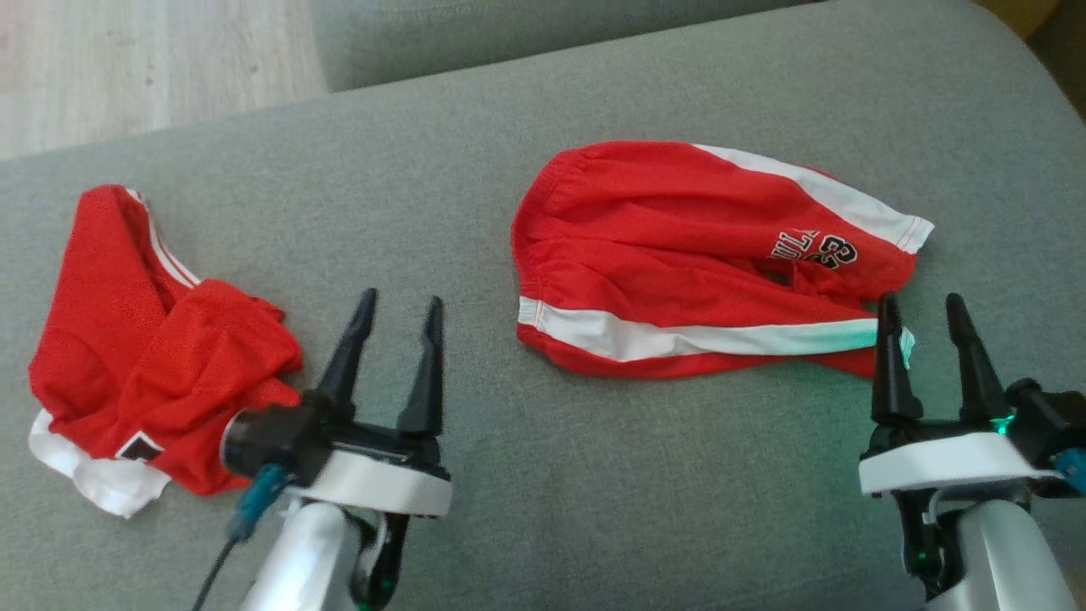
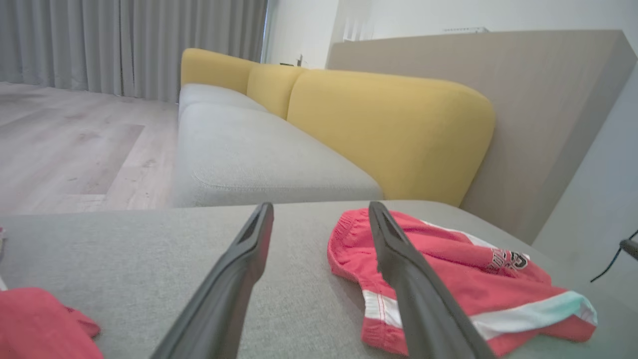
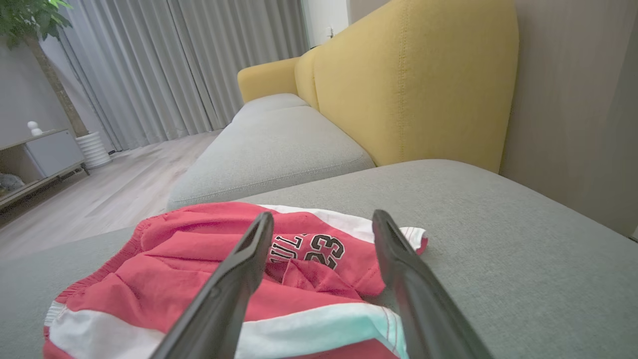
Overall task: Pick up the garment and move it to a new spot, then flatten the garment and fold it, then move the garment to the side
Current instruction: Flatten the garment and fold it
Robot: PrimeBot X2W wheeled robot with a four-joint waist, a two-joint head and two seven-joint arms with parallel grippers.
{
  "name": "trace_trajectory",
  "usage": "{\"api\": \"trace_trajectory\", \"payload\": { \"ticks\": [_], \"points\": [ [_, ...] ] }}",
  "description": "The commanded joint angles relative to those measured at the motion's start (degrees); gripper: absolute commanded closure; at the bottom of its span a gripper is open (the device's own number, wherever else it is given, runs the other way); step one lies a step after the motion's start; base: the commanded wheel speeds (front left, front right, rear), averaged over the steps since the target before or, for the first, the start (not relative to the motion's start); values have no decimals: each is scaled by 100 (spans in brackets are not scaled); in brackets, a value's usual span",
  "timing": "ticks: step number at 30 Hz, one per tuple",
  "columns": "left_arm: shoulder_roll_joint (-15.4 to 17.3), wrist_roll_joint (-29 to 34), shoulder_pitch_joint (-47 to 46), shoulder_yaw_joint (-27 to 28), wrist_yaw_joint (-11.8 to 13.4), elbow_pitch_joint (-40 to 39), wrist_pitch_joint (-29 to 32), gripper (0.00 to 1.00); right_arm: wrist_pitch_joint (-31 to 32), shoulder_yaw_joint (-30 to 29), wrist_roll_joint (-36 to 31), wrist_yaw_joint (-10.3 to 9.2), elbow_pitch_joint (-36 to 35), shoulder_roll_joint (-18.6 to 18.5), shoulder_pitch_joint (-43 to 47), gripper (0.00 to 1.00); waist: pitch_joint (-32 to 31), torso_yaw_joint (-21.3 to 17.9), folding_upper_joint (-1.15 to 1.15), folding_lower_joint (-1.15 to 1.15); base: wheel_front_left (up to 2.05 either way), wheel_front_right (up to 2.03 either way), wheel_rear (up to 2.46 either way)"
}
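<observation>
Red shorts (image 1: 679,255) with white side stripes and a black-and-white number print lie loosely spread on the grey sofa seat (image 1: 475,195), right of centre. They also show as the shorts (image 2: 463,279) and the shorts (image 3: 199,264). My right gripper (image 1: 922,310) stands open at their lower right corner, its left finger over the hem. My left gripper (image 1: 399,310) is open over bare cushion, to the left of the shorts. Both hold nothing.
A second red garment (image 1: 144,356) with white trim lies crumpled at the seat's left, beside my left wrist. Yellow backrests (image 2: 389,129) and a further grey cushion (image 2: 249,154) lie beyond. Wooden floor (image 1: 127,59) runs past the seat's far left edge.
</observation>
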Motion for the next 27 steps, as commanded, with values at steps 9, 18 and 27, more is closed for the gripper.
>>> {"api": "trace_trajectory", "payload": {
  "ticks": [9,18,27],
  "points": [
    [368,-311,-1221,-1382,-137,689,984,0,-77,107,130,22,-321,-22,-269,0,377,-158,0,0,0,0,0],
    [637,-615,-1820,-1570,-137,1363,1401,0,-78,234,216,22,-369,-22,-310,0,560,-345,0,0,0,0,0],
    [731,-1037,-2090,-1875,-139,1522,1490,0,-78,234,283,22,-364,-22,-382,0,728,-439,0,0,0,0,0]
  ]
}}
